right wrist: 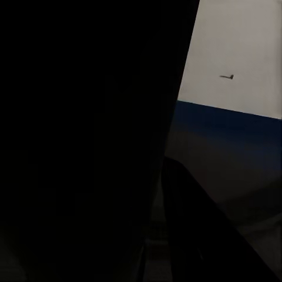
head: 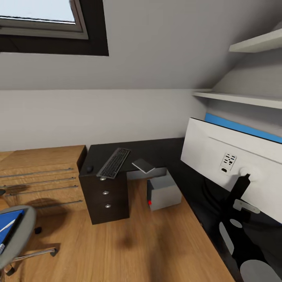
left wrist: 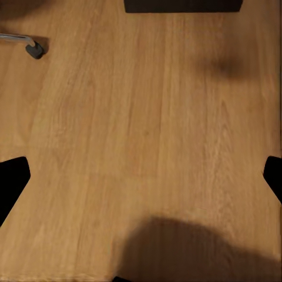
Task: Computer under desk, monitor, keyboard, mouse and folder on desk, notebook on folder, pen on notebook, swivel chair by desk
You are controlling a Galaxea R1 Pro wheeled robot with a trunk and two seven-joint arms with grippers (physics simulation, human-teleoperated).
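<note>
On the dark, matte surface (head: 156,150) in the corner, a flat black keyboard (head: 114,162) lies slanted, with a small rounded mouse (head: 89,169) just beside it and a thin grey slab (head: 143,165) overhanging the front edge. Beneath that edge sits the boxy grey computer (head: 164,192) on the wood-grain floor (head: 137,243). Nearer, the right end effector holds up the white monitor (head: 235,160), seen from behind. Away from the surface, the round grey swivel chair (head: 23,231) carries a blue folder (head: 8,223). The left end effector (left wrist: 141,176) is spread wide; the right one holds the monitor.
</note>
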